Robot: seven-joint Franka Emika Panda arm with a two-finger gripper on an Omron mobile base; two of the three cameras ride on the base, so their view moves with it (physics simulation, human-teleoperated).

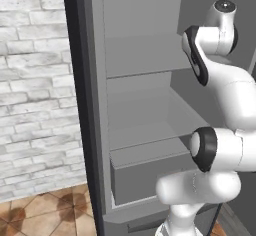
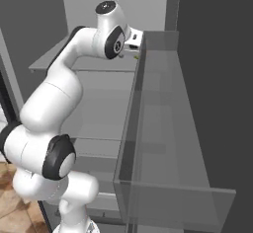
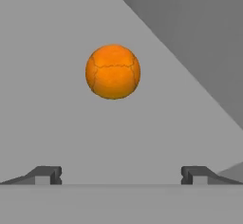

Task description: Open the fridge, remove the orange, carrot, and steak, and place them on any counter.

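One orange sits alone on a light grey fridge shelf, ahead of the tool and centred between its tips. The fridge stands open, so the step in hand looks like the reach for the first item. The tool is spread wide and empty (well apart from the fruit). Next it probably must advance straight until the tips flank the orange, then close.

A glossy white arm of rounded segments with dark joint rings and a dark-capped top.

White brick wall; terracotta tile floor.
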